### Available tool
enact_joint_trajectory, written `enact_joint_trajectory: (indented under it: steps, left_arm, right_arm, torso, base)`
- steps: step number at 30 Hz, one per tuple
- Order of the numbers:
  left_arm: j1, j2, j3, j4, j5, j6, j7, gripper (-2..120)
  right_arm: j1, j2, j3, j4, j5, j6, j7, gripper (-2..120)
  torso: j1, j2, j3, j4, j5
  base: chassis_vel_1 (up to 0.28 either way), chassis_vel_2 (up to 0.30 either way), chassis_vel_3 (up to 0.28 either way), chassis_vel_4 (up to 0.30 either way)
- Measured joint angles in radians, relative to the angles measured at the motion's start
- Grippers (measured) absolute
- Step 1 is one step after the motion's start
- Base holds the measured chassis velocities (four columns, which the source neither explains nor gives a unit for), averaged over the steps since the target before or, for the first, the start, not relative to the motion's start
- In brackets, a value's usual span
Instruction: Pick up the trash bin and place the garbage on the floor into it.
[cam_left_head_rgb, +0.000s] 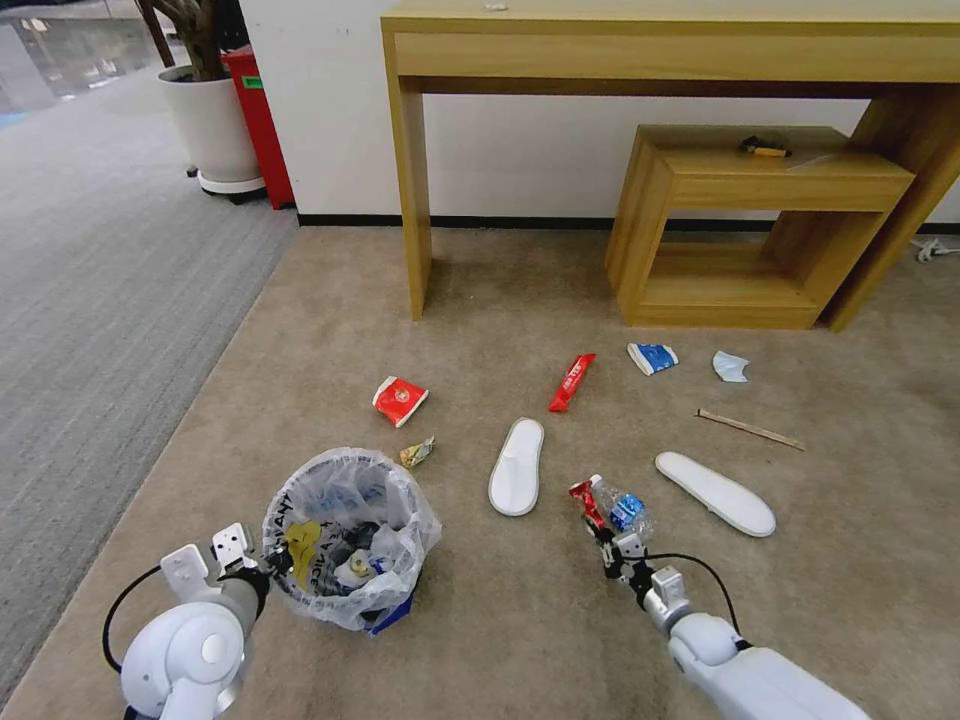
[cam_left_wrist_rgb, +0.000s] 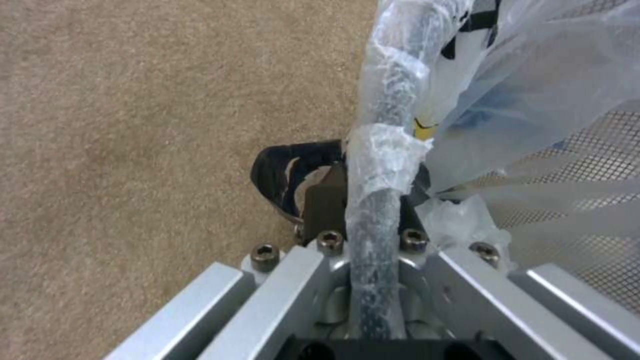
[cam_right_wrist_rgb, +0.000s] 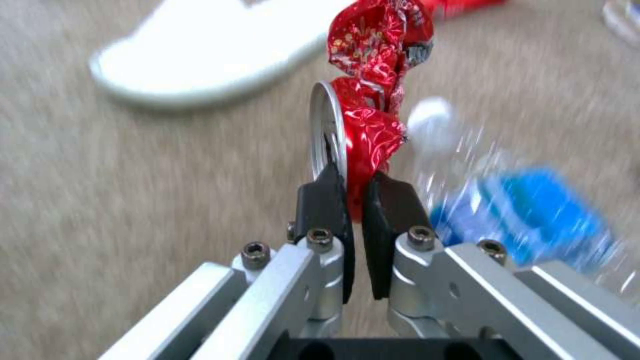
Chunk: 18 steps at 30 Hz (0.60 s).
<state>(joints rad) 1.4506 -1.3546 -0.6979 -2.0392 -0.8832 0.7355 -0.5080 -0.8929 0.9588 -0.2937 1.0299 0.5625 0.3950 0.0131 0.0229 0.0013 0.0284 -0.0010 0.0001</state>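
Right gripper (cam_right_wrist_rgb: 357, 197) pinched on can (cam_right_wrist_rgb: 373, 90); left gripper (cam_left_wrist_rgb: 370, 200) clamped on bin (cam_left_head_rgb: 345, 535) rim. Swing toward nine o'clock, release over centre.

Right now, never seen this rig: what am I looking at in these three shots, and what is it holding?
It is a wheeled robot with two arms. The wide picture comes from its head, looking down at the floor; the other two come from cameras on each wrist.

The left gripper is shut on the rim of the trash bin, a black mesh bin with a clear bag liner. The right gripper is shut on a crumpled red can, next to a small clear bottle.

Lying on the carpet: two white slippers, two red wrappers, a blue-white packet, a pale mask and a wooden stick.
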Motion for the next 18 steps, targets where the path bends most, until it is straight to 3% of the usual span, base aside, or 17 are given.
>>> enact_joint_trajectory:
  steps: [9,12,14,18]
  left_arm:
    - [-0.012,0.009,0.017,0.012,0.0,0.0,-0.003,0]
    - [-0.013,0.011,0.022,0.013,0.001,0.0,-0.005,0]
    - [-0.013,0.011,0.023,0.013,0.001,0.0,-0.005,0]
    - [-0.01,0.006,0.027,0.005,0.006,0.0,-0.006,0]
  right_arm:
    - [0.012,-0.118,-0.026,0.226,0.065,-0.023,-0.001,3]
    - [0.032,-0.196,-0.039,0.352,0.119,-0.026,-0.035,3]
    - [0.034,-0.2,-0.04,0.358,0.122,-0.026,-0.038,3]
    - [0.098,-0.283,-0.07,0.49,0.214,-0.021,-0.117,3]
  torso:
    - [0.0,0.0,0.0,0.0001,0.0002]
    - [0.0,0.0,0.0,0.0002,0.0001]
    - [0.0,0.0,0.0,0.0001,0.0001]
    - [0.0,0.0,0.0,0.0001,-0.0002]
  base:
    - [0.0,0.0,0.0,0.0]
    - [0.0,0.0,0.0,0.0]
    - [0.0,0.0,0.0,0.0]
    - [0.0,0.0,0.0,0.0]
